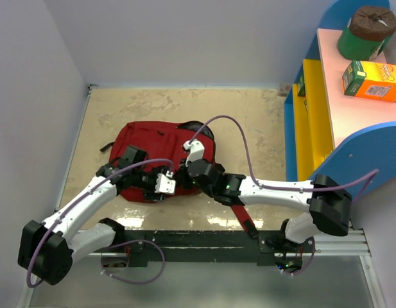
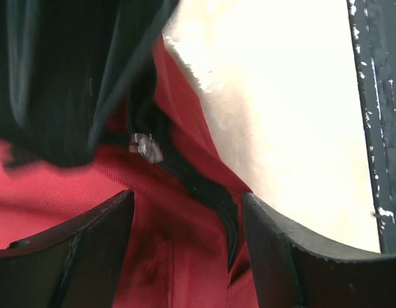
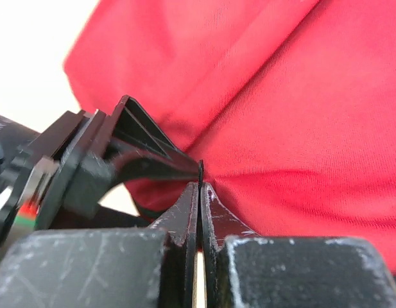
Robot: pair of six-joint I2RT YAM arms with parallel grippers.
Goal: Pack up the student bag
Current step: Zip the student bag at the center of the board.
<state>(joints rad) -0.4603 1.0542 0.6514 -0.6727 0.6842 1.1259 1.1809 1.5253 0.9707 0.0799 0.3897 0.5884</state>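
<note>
On the table (image 1: 236,115), student bag (image 1: 143,144) flat, long axis seemingly left-right.

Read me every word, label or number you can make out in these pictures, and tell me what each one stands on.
No text can be quoted; nothing is legible.
The orange box has print on its front, but it is too small and blurred to read.
The green tub shows no lettering that can be made out.
The bag shows no label, brand or number in any view.
</note>
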